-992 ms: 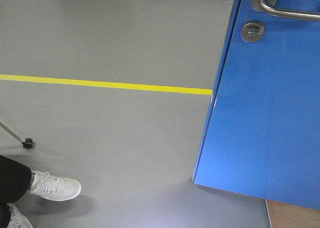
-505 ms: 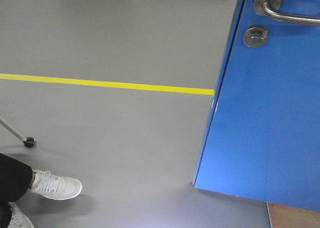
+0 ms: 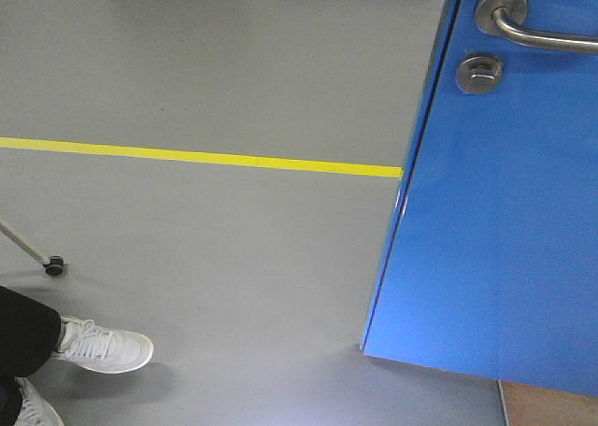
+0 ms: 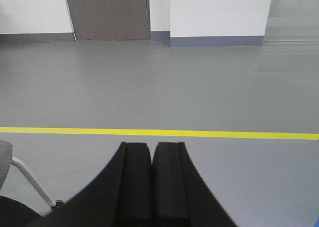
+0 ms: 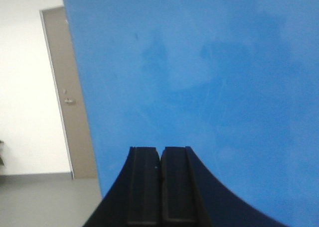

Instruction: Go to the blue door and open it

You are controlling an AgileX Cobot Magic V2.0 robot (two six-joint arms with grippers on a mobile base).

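both grippers, left (image 4: 151, 152) and right (image 5: 160, 157), are clenched empty, the right aimed at the door (image 5: 209, 87), likely to push it.

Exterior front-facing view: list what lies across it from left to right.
White sneaker → small caster wheel, overlapping it in left-right position → yellow floor line running across to the door → blue door → thumb-turn lock → lever handle.

No text, label, brand, number or sign can be read in any view, neither on the door (image 3: 495, 211) nor on the floor (image 3: 206, 80).
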